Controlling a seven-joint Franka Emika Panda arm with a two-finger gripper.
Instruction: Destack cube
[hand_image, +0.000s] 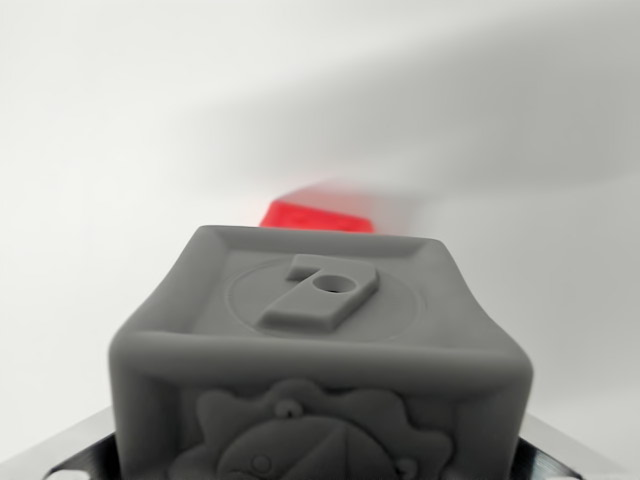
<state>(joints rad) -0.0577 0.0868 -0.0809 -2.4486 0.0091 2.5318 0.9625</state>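
Observation:
A grey cube (320, 340) fills the lower half of the wrist view, very close to the camera. Its top face carries a raised shape like a 7 with a small hole, and its near face has an embossed gear-like figure. Just behind its far top edge a red cube (318, 215) shows as a blurred strip, lower and farther away on the white surface. Of my gripper (320, 465) only black and silver parts show at the bottom corners, either side of the grey cube. The fingers are hidden behind the cube, which sits between them as if held.
A plain white surface (120, 130) stretches all around, with a soft shadow band across the upper right. No other objects show.

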